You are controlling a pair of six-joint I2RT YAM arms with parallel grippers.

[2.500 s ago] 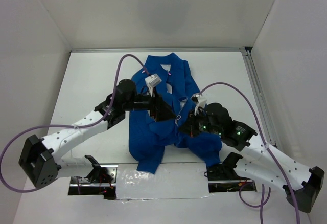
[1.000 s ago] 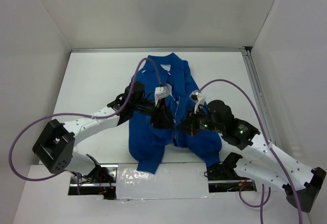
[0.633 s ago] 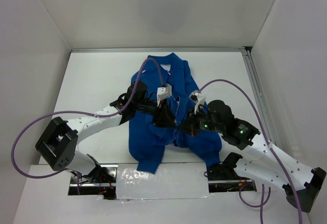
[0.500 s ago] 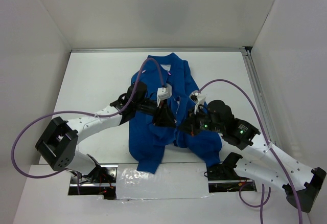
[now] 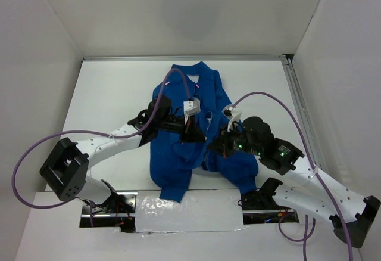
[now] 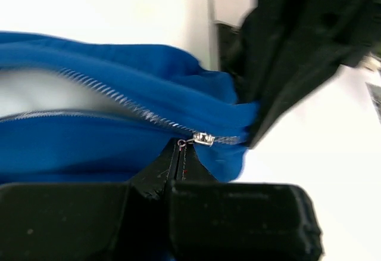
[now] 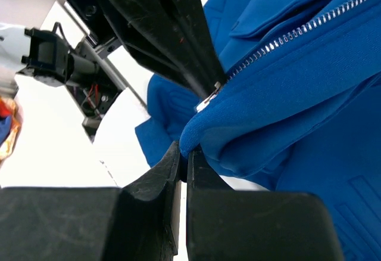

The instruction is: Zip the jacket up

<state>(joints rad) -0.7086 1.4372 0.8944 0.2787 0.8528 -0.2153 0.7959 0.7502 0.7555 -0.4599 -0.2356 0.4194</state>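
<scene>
From above, the blue jacket (image 5: 205, 88) lies flat in the middle of the white table (image 5: 107, 88), with its collar at the far end. My left gripper (image 5: 195, 133) and my right gripper (image 5: 215, 146) sit close together, low on the jacket's front.

My left wrist camera shows my left fingers (image 6: 155, 168) pressed together, pinching the tiny ring of the zipper pull (image 6: 202, 138). To the left of it the zipper is open and pale lining shows.

My right wrist camera shows my right fingers (image 7: 152, 180) squeezed together on a fold of blue cloth at the jacket's bottom edge, just under the zipper pull.
</scene>
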